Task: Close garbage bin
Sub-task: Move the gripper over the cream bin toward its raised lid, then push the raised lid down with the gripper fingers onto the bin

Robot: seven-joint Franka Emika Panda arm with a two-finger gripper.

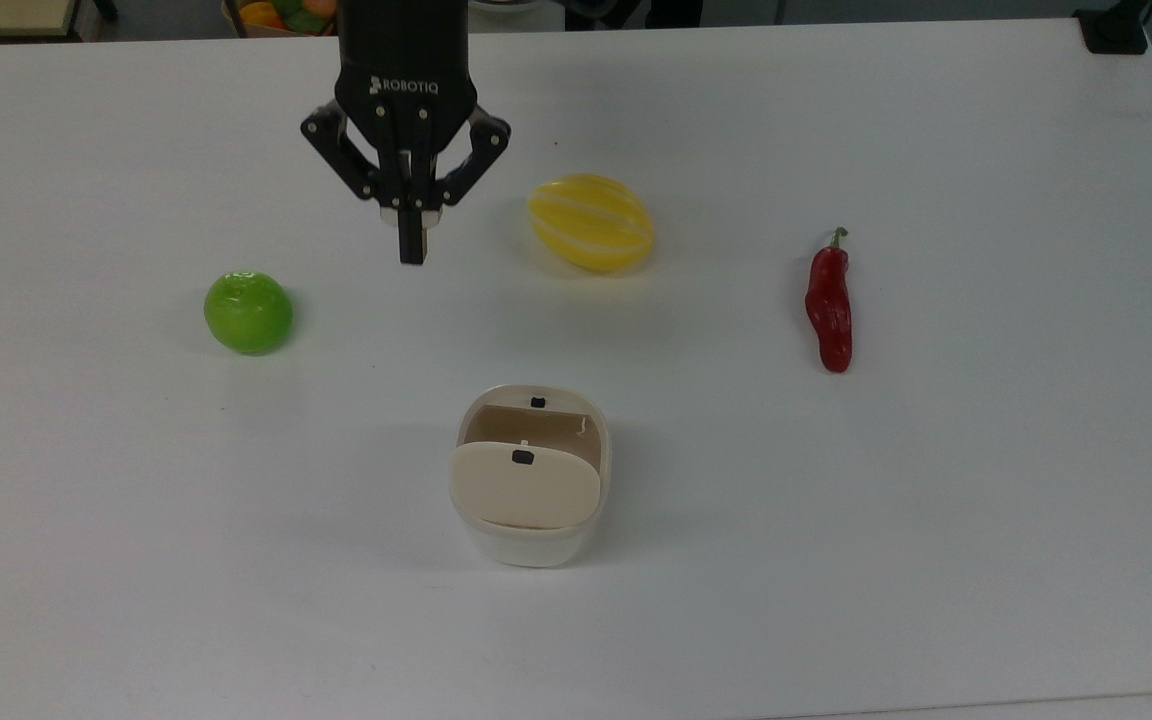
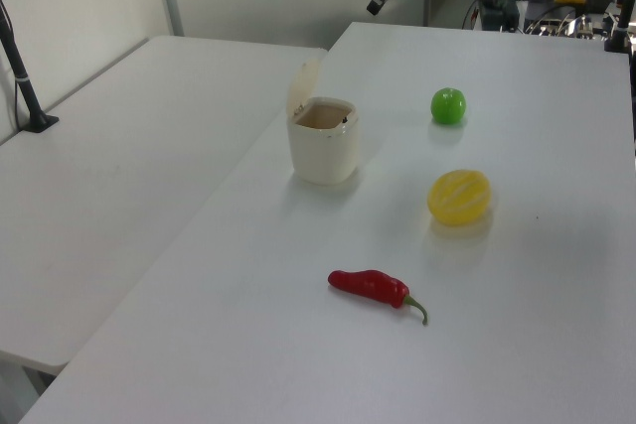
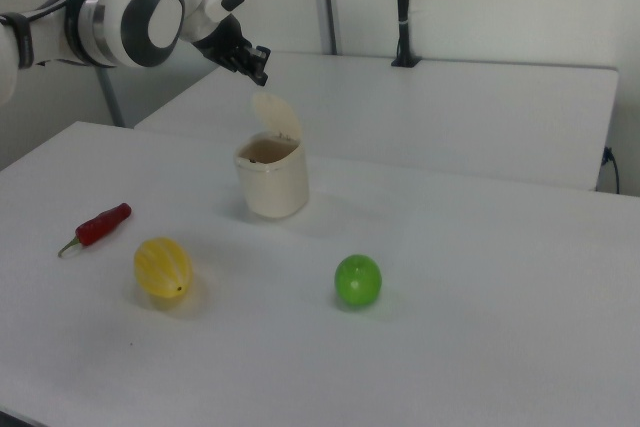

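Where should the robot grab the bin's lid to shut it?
Probably the lid by its free top edge, coming from above. It stands up from one rim of the bin, hinged at the bottom, so the top edge swings easiest. The pincer looks shut, so pushing may also work.
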